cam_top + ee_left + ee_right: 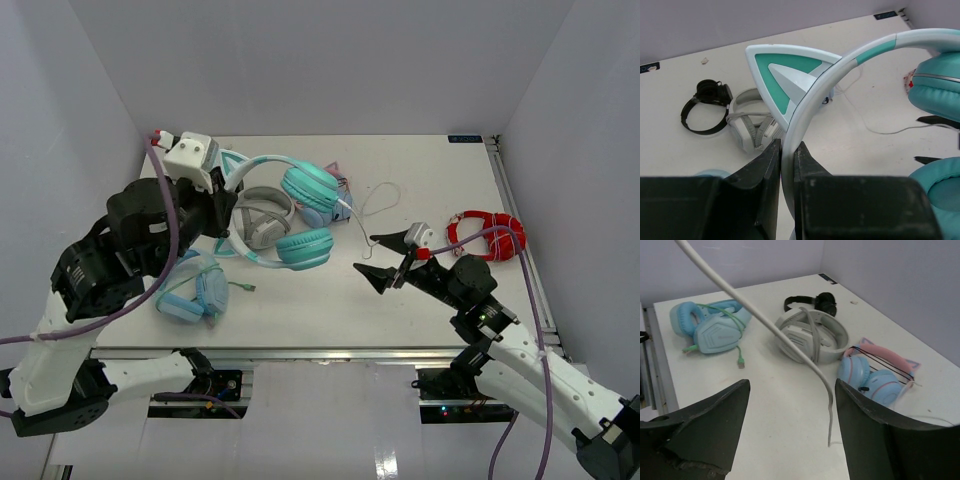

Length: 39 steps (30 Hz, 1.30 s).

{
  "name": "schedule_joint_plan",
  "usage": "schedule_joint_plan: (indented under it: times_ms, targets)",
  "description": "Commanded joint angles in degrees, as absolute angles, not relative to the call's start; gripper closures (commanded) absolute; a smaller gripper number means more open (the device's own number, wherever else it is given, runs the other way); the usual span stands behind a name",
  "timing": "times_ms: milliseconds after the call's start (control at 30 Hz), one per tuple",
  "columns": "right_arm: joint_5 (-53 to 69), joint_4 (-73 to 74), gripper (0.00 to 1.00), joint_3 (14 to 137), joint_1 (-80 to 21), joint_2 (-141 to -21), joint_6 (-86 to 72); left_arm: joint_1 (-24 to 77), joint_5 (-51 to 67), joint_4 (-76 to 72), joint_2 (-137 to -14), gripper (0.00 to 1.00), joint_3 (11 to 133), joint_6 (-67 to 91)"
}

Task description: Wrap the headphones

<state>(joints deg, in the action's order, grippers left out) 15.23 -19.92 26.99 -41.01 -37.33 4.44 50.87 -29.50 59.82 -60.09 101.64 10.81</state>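
**Top view.** Teal headphones (304,248) arched over and around the grey headset (262,224), with one cup just right of it and the other beyond it to the right. Left gripper (226,190) just left of the grey headset, clamped tight on the white headband (262,160) beside a cat ear (236,162). Right gripper (383,258) well right of the grey headset, jaws spread wide and nothing pinched. Thin white cable (386,184) looping over the table (300,320), right of the grey headset. Light-blue pair (195,290) near-left of the grey headset, red cord bundle (485,232) far right of it.

**Left wrist view.** Black fingers (765,165) pressed flat on both sides of the headband (807,102), no gap left. Teal cat ear (785,67) just above the grip. Grey headset (750,127) lower down and to the left, black headphones (705,105) just left of that.

**Right wrist view.** Two dark fingers (705,415) far apart. Cable (830,415) hanging free between them, in front of the grey headset (812,335), touching neither finger. Pink-banded pair (880,375) right of the grey headset, light-blue pair (710,325) left of it.
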Motion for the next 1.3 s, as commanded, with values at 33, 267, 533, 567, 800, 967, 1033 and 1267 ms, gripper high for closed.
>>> schedule_joint_plan:
  times_ms: [33,267,533,567,800,967,1033,1267]
  targets:
    - [21.08,-36.51,0.31,22.14,-41.31,-41.02,2.01,51.06,-21.99,52.24,-54.81,1.00,102.25,15.30]
    - [23.94,-47.92,0.35,17.35,-41.33,-44.10,-0.97,51.14,-20.86,51.08,-51.63,1.00,99.81,17.16]
    - [24.58,-53.98,0.36,16.00,-41.31,-45.25,-1.06,51.06,-19.42,48.78,-49.39,1.00,96.33,18.73]
    - [25.14,-54.10,0.36,16.14,-41.31,-45.59,-1.10,51.06,-19.42,48.78,-49.34,1.00,96.28,18.91]
    - [28.84,-58.20,0.52,14.83,-41.31,-48.75,-4.05,51.06,-20.02,46.00,-48.00,1.00,93.60,20.78]
    - [29.36,-63.55,0.64,11.95,-41.31,-50.73,-6.69,51.11,-18.20,40.48,-45.02,1.00,88.15,23.96]
    - [29.32,-65.26,0.84,11.59,-41.37,-51.85,-7.45,51.13,-16.02,37.10,-43.18,1.00,85.31,25.75]
    - [29.97,-68.37,0.91,10.64,-41.67,-55.34,-9.22,51.14,-8.48,31.25,-40.53,1.00,80.98,28.95]
